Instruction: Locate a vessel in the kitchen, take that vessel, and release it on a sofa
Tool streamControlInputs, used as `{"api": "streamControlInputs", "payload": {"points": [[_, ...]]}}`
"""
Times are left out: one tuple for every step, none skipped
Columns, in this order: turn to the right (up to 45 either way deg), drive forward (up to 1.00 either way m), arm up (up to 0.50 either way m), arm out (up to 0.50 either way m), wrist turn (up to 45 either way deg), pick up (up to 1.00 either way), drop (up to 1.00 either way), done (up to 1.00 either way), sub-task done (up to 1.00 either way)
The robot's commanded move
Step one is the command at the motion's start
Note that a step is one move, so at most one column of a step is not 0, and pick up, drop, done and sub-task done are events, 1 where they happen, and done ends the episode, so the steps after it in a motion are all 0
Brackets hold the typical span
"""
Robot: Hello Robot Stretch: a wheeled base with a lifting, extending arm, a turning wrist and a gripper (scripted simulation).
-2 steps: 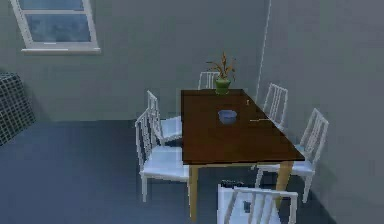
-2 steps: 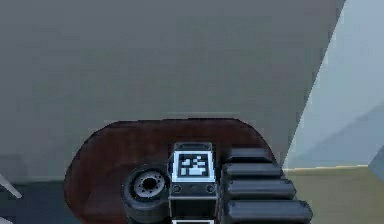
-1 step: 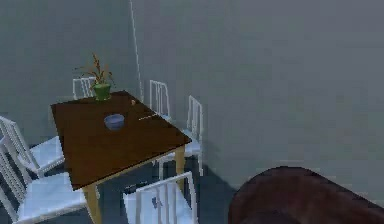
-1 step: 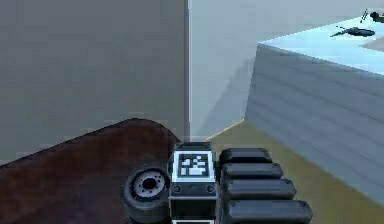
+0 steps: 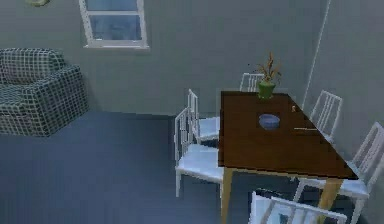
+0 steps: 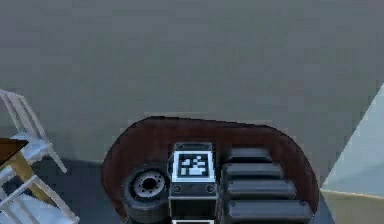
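- The fingers cannot be made out, so I cannot tell how they stand or whether they hold anything.
- In the arm side view the gripper (image 6: 147, 188) shows as a dark round body, just left of a white square (image 6: 193, 165) with black marks.
- Dark ribbed blocks (image 6: 260, 185) lie right of that square, and all of this shows in front of a rounded dark-red tabletop (image 6: 135, 150).
- Beyond the tabletop is a plain grey wall (image 6: 200, 60), and a white chair (image 6: 22, 125) stands at this view's left edge.
- In the forward view a small bluish bowl (image 5: 269, 121) sits on a dark brown table (image 5: 250, 145), towards its far end.
- A plant (image 5: 266, 78) in a green pot stands behind the bowl at the table's far edge.
- White chairs (image 5: 198, 150) flank the table.
- A checked sofa (image 5: 35, 90) stands at the forward view's left, well apart from the table, near a window (image 5: 114, 22).
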Motion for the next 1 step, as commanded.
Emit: {"api": "streamControlInputs", "payload": {"points": [[-45.0, 0.0, 0.0, 0.0, 0.0, 0.0, 0.0, 0.0, 0.0]]}}
